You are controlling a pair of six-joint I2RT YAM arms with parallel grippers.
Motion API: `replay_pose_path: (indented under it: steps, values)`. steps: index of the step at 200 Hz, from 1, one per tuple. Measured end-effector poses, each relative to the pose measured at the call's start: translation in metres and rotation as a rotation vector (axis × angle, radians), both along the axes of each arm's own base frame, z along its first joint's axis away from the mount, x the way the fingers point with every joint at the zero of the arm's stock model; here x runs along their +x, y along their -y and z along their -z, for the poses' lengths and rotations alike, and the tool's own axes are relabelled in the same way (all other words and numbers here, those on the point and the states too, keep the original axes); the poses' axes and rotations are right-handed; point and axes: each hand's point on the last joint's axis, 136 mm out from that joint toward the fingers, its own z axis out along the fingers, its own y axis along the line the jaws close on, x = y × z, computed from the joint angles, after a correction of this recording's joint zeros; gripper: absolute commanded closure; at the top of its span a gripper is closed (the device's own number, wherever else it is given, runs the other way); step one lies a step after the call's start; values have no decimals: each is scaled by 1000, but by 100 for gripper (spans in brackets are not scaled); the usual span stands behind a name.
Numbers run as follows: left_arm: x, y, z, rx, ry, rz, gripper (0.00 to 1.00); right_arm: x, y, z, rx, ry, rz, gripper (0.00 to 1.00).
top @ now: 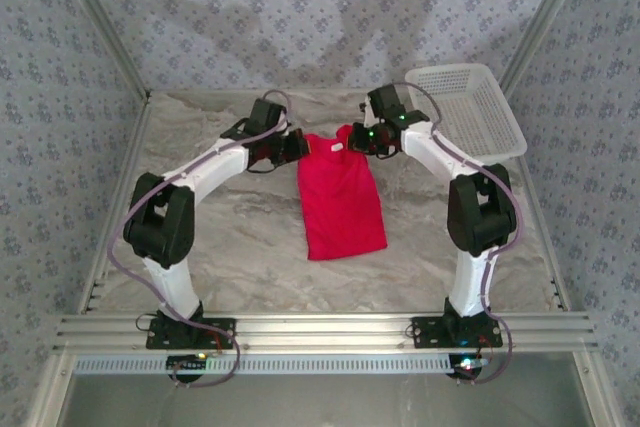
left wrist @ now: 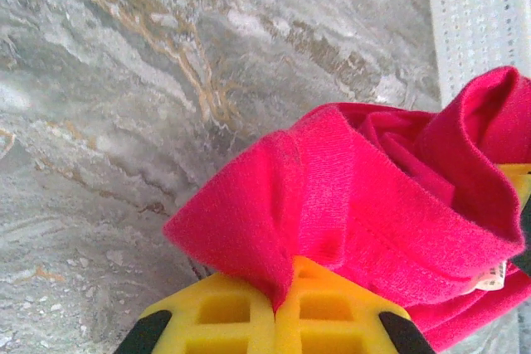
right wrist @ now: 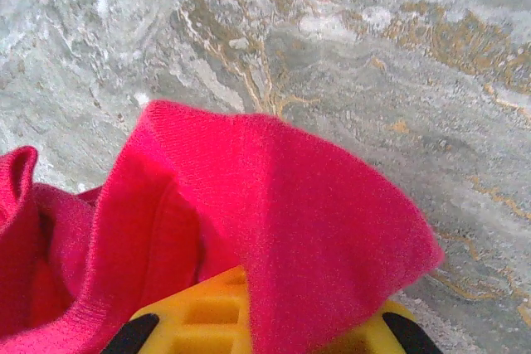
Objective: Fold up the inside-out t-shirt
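The inside-out t-shirt [top: 340,197] is bright red and lies as a narrow strip down the middle of the table, its small white neck tag [top: 336,148] at the far end. My left gripper [top: 293,144] is shut on the far left corner of the t-shirt [left wrist: 348,205], with cloth pinched between its yellow fingers [left wrist: 241,312]. My right gripper [top: 362,139] is shut on the far right corner of the t-shirt [right wrist: 274,213], and a red flap drapes over its yellow fingers [right wrist: 199,312]. Both corners are raised a little off the table.
A white plastic mesh basket [top: 470,107] stands at the back right, close behind my right arm; its edge [left wrist: 481,14] shows in the left wrist view. The marbled grey table [top: 230,237] runs out to aluminium rails at the sides and front.
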Motion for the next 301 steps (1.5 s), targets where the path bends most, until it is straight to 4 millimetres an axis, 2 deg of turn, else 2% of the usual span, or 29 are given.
replay_pose_path:
  steps: [18, 34, 51, 79, 96, 111, 125, 139, 151, 159, 177, 186, 194, 205, 219, 238, 254, 301]
  values:
    - [10, -3, -19, -21, 25, -9, 100, 7, 2, -16, 15, 21, 6, 99]
    - [23, -4, -43, -42, 63, -12, 100, 18, 3, -41, 39, 59, 12, 99]
    - [41, -5, -77, -65, 128, -14, 100, 33, 4, -77, 71, 116, 23, 99]
    - [67, -9, -149, -97, 286, -8, 100, 57, 9, -147, 127, 243, 35, 99]
    - [71, -10, -187, -110, 387, 7, 100, 60, 12, -183, 154, 318, 35, 99]
    - [63, -9, -201, -111, 446, 28, 100, 52, 12, -193, 160, 344, 22, 99]
    - [45, -8, -187, -98, 449, 50, 100, 32, 10, -177, 154, 316, 3, 98]
    - [21, -4, -154, -78, 416, 76, 100, 4, 4, -142, 150, 258, -24, 98]
    - [-7, 1, -114, -55, 364, 104, 100, -25, -1, -98, 134, 177, -43, 99]
    - [-28, 3, -80, -32, 317, 123, 100, -45, -3, -68, 117, 121, -57, 98]
    - [-78, 1, -12, 19, 203, 160, 100, -101, -4, 3, 62, -19, -72, 98]
    - [-102, -4, 17, 45, 155, 172, 100, -128, -2, 27, 35, -71, -83, 98]
    - [-120, -8, 35, 63, 122, 179, 100, -149, 1, 42, 12, -105, -87, 97]
    - [-139, -13, 48, 82, 105, 187, 100, -167, 4, 48, -6, -110, -88, 97]
    - [-151, -12, 46, 87, 123, 196, 100, -172, 5, 38, -4, -71, -82, 96]
    - [-151, -3, 26, 60, 203, 199, 100, -162, 2, 18, 23, 17, -70, 96]
    - [-147, -1, 15, 46, 246, 189, 100, -156, 2, 14, 28, 47, -61, 95]
    - [-148, -1, 15, 89, 281, 187, 100, -157, -2, 15, 20, 64, -67, 95]
